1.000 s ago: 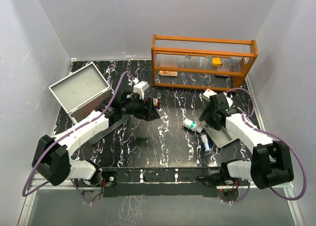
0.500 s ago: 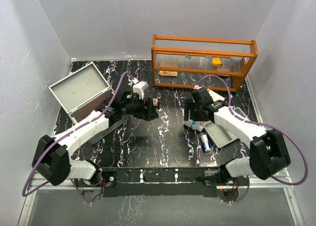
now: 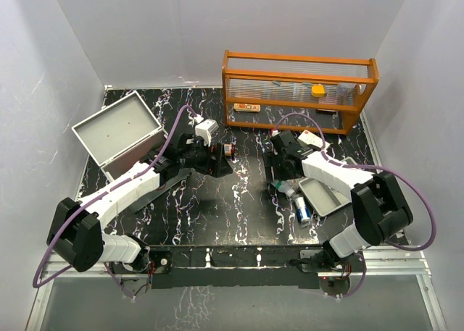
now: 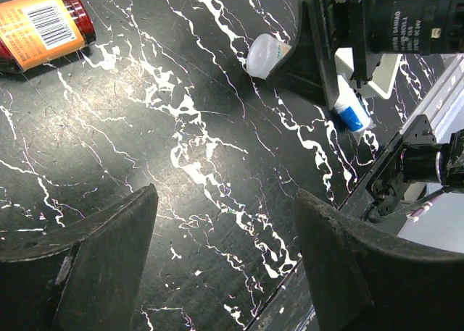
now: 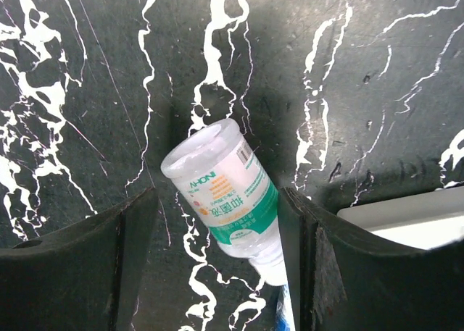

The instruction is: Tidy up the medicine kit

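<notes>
A white medicine bottle with a green label [image 5: 228, 193] lies on its side on the black marble table; it also shows in the top view [image 3: 287, 189] and the left wrist view [image 4: 262, 54]. My right gripper [image 5: 217, 262] is open and low over it, one finger on each side, not closed on it; in the top view the right gripper [image 3: 280, 173] is at table centre-right. My left gripper [image 4: 225, 273] is open and empty above bare table, at centre-left in the top view [image 3: 219, 162]. A small orange-labelled red bottle [image 4: 43, 27] lies just beyond it [image 3: 229, 150].
An orange wooden shelf [image 3: 299, 87] holding small items stands at the back right. An open grey box [image 3: 119, 132] sits at the left. A grey tray [image 3: 323, 195] lies right of the white bottle, with a blue and white tube [image 3: 302, 209] beside it.
My right arm has swung left from the grey tray and now has its open fingers around the white bottle. The left arm has not moved.
</notes>
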